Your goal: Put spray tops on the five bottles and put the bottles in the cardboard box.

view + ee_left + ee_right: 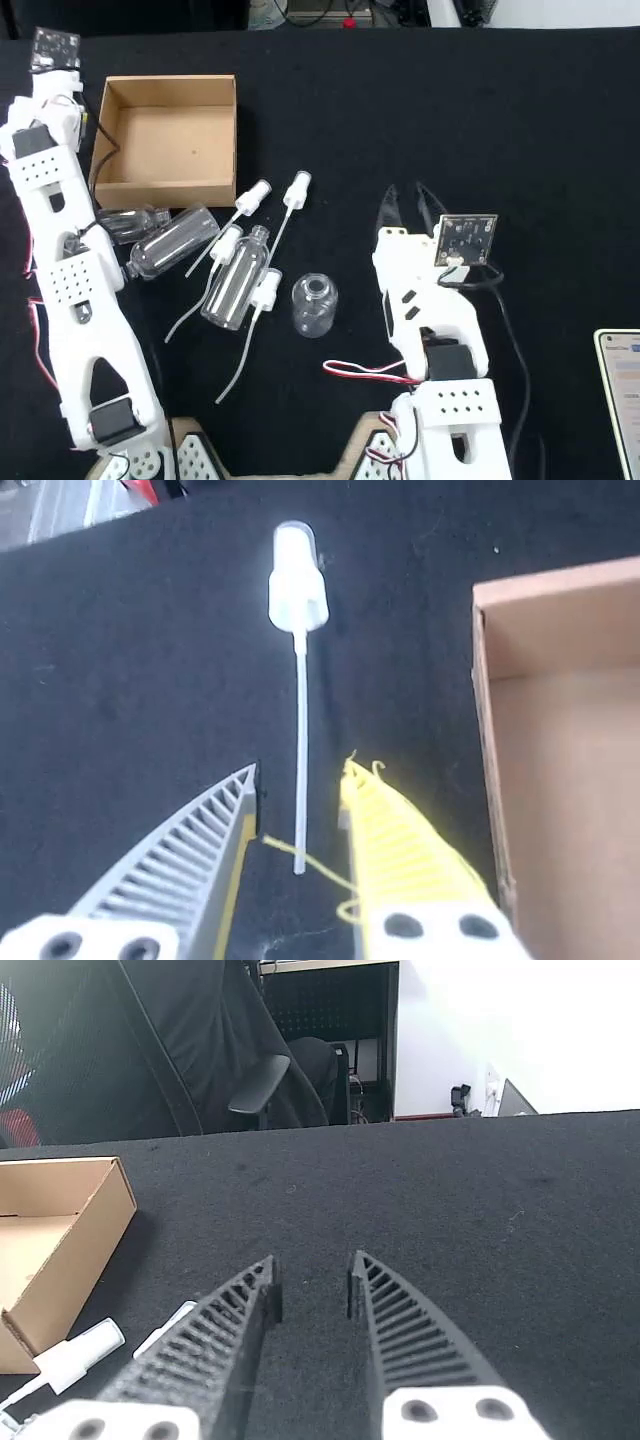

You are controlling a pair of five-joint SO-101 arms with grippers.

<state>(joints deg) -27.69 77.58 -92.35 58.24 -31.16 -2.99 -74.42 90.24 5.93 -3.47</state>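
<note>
Several spray tops [255,194] (light, slippery; thin tubes bend, so grip the white head) lie loose on the table [520,120] near the cardboard box [165,190]. Left pincer [300,768] released, straddling one tube; right pincer [313,1260] released, empty.

On the black cloth surface [480,120], the open brown cardboard box [165,192] sits toward 10 o'clock. At the box's 6 o'clock, three clear plastic bottles lie on their sides in a row: the short bottle [135,220], the middle bottle [175,242] and the long bottle [237,278]. A clear upright bottle [314,303] stands at the long bottle's 3 o'clock. One white plastic spray top [253,197] and a second spray top [297,190] lie at the box's 5 o'clock. The right end effector [405,192] is at their 3 o'clock, apart from them. Another white spray top [297,580] lies beside the box, its tube between the fingers of the left end effector [300,770].
</note>
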